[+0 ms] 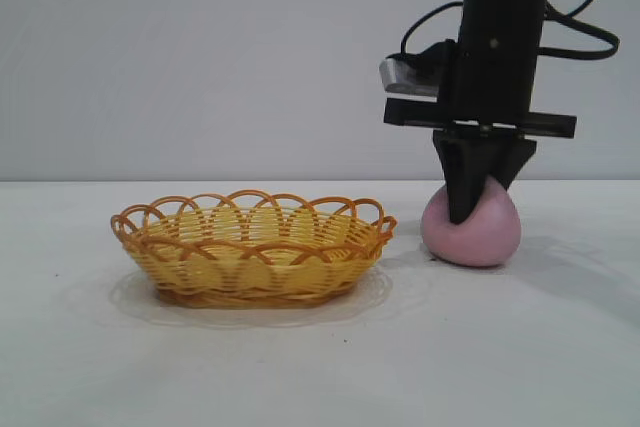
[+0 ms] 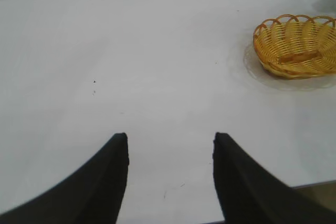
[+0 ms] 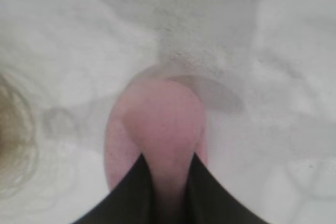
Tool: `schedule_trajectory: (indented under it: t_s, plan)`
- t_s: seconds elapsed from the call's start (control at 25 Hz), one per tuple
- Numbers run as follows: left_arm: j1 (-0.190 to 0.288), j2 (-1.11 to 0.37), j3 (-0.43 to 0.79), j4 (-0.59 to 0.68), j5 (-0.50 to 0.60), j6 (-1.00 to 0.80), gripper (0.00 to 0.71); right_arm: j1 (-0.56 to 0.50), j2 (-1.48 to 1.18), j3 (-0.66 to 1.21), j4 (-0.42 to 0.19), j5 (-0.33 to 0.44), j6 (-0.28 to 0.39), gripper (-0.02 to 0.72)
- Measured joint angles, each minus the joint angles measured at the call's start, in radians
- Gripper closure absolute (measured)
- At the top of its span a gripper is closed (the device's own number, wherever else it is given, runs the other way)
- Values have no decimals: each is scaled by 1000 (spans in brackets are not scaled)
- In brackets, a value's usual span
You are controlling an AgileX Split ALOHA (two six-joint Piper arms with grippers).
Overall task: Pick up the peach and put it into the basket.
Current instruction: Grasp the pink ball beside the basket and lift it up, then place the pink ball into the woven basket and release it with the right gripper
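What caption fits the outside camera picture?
Right gripper pinching the peach on the table, beside the empty basket.

White table [image 1: 300,377], plain and matte. Carries 2 things: yellow-orange wicker basket [image 1: 255,247] left of the middle, resting flat, and pink peach [image 1: 472,232] close by to its right, nearer the far edge.

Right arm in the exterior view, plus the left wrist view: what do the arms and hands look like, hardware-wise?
The right arm is matte black and boxy, with a flat black crossbar above the right hand, whose fingers are black and tapered. A grey camera module sits at its side, with black cables looping behind. The left hand shows only two black, curved, pointed fingers. No markings visible.
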Motion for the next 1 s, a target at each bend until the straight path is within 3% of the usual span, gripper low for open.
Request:
schedule_trajectory:
  t_s: [0.04, 0.28, 0.72, 0.8, 1.0]
  plan:
    - [0, 0, 0, -2, 0, 0, 352, 18, -42, 2, -1, -16, -4, 703]
    - [0, 0, 0, -2, 0, 0, 352, 201, -187, -1, 20, -57, -36, 703]
    - [0, 0, 0, -2, 0, 0, 352, 300, 33, 9, 88, -127, -86, 703]
    - [0, 0, 0, -2, 0, 0, 352, 300, 30, 9, 88, -133, -84, 652]
    - [0, 0, 0, -2, 0, 0, 352, 300, -41, 9, 60, -130, -52, 279]
